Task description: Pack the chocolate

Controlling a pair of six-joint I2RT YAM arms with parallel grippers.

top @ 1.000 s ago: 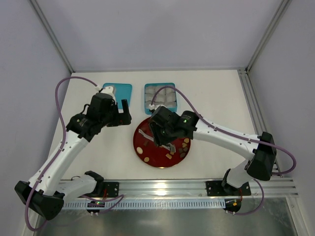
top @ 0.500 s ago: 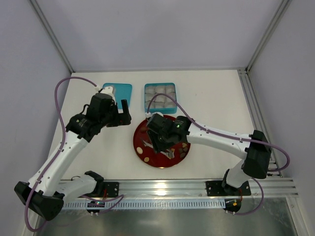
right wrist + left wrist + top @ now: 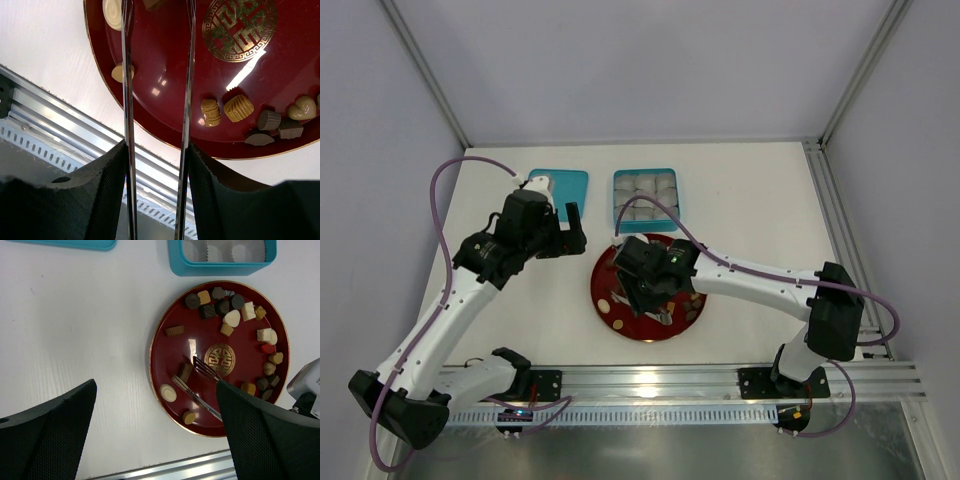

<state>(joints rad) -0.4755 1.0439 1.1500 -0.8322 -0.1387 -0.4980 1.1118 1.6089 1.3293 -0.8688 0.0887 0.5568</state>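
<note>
Well, the chocolate (image 3: 231,318) lies scattered on the red plate (image 3: 165,360) on the table (image 3: 75,315). The right tool (image 3: 157,147) grips metal tongs (image 3: 188,75) over the plate's near half, while the left tool (image 3: 156,385) hangs wide open just left of it.

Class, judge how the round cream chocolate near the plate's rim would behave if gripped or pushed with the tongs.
The round cream chocolate looks small and flat, so it is probably light and unlikely to roll. The glossy plate suggests it may slide if pushed. The thin metal tongs could slip on it, or mark it if squeezed hard.
</note>
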